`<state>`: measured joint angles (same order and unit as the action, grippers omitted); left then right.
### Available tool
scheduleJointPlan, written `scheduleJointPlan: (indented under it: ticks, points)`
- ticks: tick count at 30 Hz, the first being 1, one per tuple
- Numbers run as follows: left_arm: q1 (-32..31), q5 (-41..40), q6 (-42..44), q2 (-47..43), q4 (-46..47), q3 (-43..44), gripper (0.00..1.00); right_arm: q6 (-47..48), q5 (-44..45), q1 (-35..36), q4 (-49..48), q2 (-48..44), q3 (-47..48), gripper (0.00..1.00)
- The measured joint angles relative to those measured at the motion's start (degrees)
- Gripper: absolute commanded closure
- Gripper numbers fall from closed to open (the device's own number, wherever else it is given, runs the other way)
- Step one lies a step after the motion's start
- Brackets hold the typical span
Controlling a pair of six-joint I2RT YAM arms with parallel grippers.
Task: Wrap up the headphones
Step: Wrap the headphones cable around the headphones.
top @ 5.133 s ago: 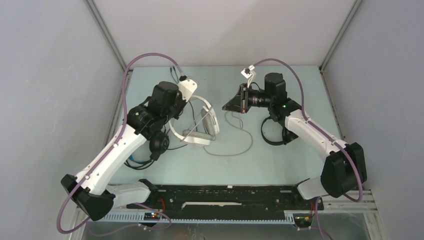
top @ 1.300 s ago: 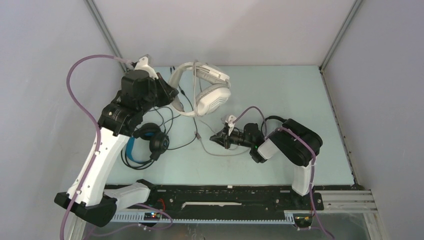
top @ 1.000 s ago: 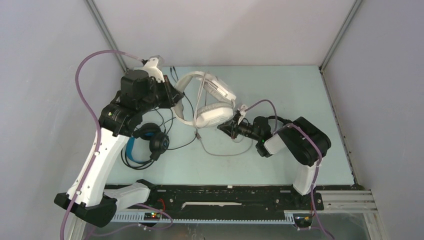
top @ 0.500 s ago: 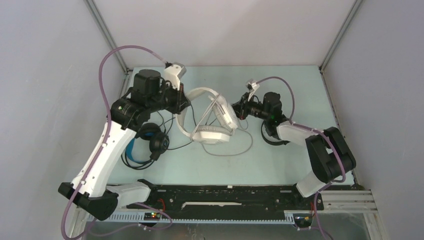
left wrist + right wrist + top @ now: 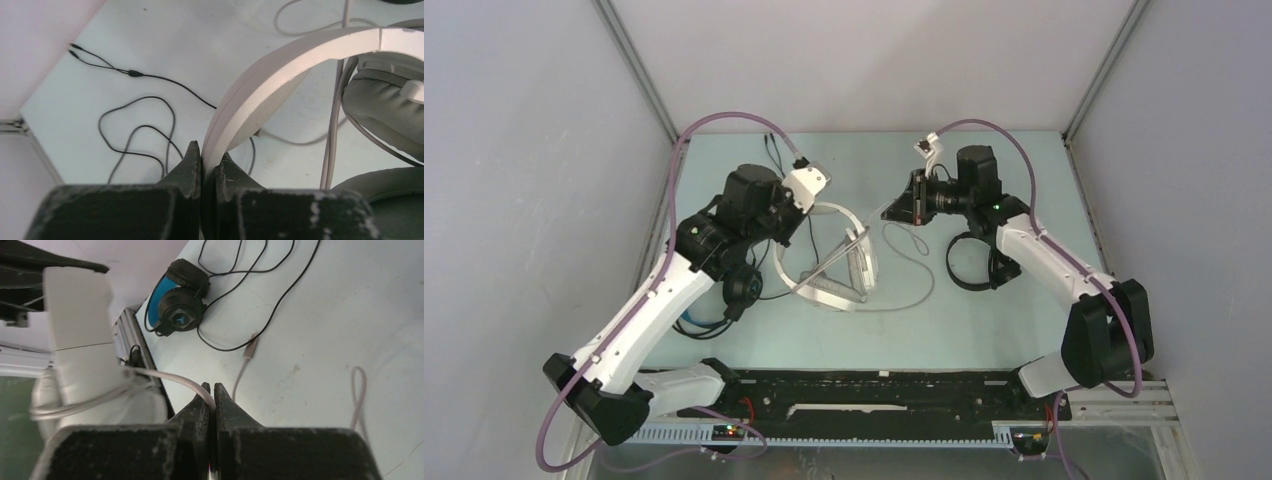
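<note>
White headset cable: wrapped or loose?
Mostly loose. Several strands cross the white headphones, but the cable loops over the table to the right gripper, shut on it.

the white-grey headphones [image 5: 834, 262] are held above mid-counter [image 5: 874, 330], blurred in the overhead view. their headband [image 5: 280, 62] is nipped in the left tool [image 5: 207, 161], and the padded grey ear cups [image 5: 385, 105] sit beyond it. their pale cable [image 5: 921, 272] loops over the counter and runs up to the right tool [image 5: 210, 392], which pinches it. the black headphones with a blue headband [image 5: 176, 307] lie flat near the left edge, with thin black cable [image 5: 134, 73] in loose loops nearby. the smaller all-black headphones [image 5: 972, 265] lie on the right, partly hidden.
</note>
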<state>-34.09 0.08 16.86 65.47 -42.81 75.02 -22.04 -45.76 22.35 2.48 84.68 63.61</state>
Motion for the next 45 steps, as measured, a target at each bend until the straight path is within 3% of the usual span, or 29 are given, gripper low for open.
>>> scheduleJointPlan:
  ticks: [5,11,25,31,45]
  points:
    - [-1.9,-6.3,4.5,0.0,3.3,-1.6,1.0,-1.0,-1.4,0.0,6.5,-2.0,2.0,1.0]
    - [-3.4,-12.0,6.6,0.0,5.8,-1.8,1.0,-5.2,-4.3,-0.4,7.7,-3.7,2.0,1.0]
    - [-4.0,-19.8,6.5,-0.2,8.5,-3.1,1.0,-18.2,-8.4,7.8,-4.3,-3.7,2.1,0.88]
    - [-4.5,-23.0,3.8,-0.9,9.3,-3.3,1.0,-21.7,-7.4,11.1,-8.8,-3.7,2.1,0.86]
    - [-4.6,-38.6,-10.1,1.9,9.1,-3.2,1.0,-26.6,-4.2,16.4,-18.6,-1.4,2.2,0.83]
